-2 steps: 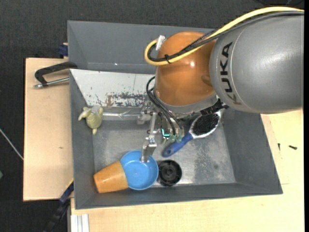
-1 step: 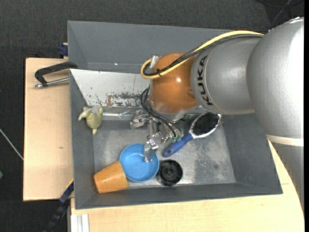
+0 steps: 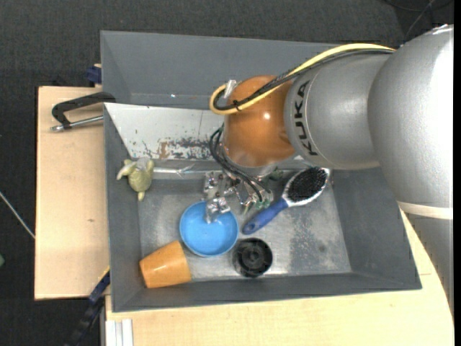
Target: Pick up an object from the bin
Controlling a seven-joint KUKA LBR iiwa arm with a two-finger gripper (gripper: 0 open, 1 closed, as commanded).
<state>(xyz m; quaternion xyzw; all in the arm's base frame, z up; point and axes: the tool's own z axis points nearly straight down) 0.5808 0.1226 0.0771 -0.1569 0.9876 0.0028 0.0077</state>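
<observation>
My gripper (image 3: 216, 206) reaches down in the middle of the bin, its metal tip right over the upper rim of a round blue bowl (image 3: 207, 233). Just to its right lies a hairbrush with a blue handle (image 3: 263, 215) and a black bristled head (image 3: 306, 185). A black round lid-like piece (image 3: 252, 257) sits below the brush handle, near the front wall.
An orange cup (image 3: 166, 264) lies on its side at the front left corner. A small yellowish-green figure (image 3: 138, 174) rests at the left by the back wall. The arm and its orange cover hang over the bin's back right part.
</observation>
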